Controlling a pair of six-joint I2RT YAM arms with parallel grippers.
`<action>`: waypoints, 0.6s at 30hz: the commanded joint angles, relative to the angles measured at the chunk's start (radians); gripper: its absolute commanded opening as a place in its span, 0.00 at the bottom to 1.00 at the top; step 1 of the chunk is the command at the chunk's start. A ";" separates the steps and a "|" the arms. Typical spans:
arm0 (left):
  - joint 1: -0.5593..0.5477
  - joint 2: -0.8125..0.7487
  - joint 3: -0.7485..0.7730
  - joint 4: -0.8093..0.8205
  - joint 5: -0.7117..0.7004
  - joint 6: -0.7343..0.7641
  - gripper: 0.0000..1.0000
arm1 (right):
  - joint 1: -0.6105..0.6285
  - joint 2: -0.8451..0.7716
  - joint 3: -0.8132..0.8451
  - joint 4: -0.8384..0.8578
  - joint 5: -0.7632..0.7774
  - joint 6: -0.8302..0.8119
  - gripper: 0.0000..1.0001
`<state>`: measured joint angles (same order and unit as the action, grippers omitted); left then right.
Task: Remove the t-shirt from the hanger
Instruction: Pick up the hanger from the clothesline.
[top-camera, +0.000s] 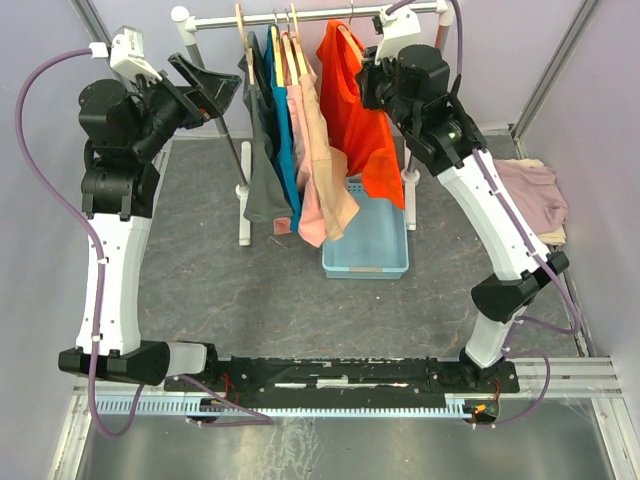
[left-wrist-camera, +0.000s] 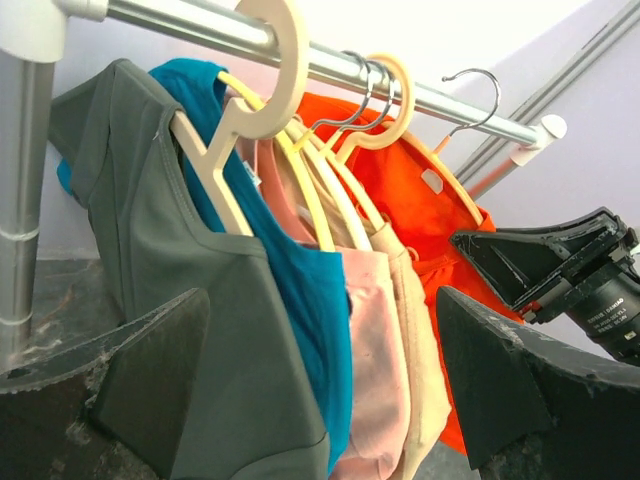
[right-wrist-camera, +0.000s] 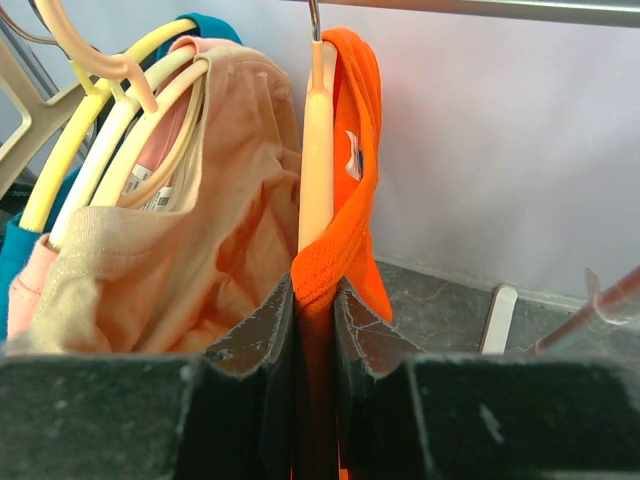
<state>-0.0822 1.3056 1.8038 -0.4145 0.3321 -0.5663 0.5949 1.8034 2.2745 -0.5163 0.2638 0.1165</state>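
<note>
Blue basket (top-camera: 366, 270) beneath the rail (top-camera: 315, 17); orange t-shirt (top-camera: 355, 100) in right hand (right-wrist-camera: 314, 302)

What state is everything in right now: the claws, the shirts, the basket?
Orange t-shirt: hanging on its hanger.
Right gripper: shut on the orange t-shirt.
Left gripper: open, holding nothing.
Grey t-shirt: hanging, untouched.
Blue basket: upright, looks empty.
Clothes pile: crumpled.

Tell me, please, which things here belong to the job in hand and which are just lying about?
Job: orange t-shirt, its hanger, right gripper shut on that t-shirt.

Lying about: gray shirt, teal shirt, pink shirt, beige shirt, blue basket, clothes pile.
</note>
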 joint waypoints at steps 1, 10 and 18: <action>-0.015 0.017 0.078 0.043 0.062 0.027 0.99 | -0.001 -0.109 0.012 0.143 0.010 -0.037 0.01; -0.069 0.069 0.140 0.043 0.075 0.030 0.99 | -0.003 -0.101 0.076 0.109 0.025 -0.055 0.01; -0.129 0.128 0.228 -0.014 0.038 0.068 0.99 | -0.003 -0.195 -0.033 0.132 -0.030 -0.044 0.01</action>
<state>-0.1944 1.4197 1.9671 -0.4259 0.3683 -0.5507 0.5945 1.7405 2.2490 -0.5388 0.2546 0.0837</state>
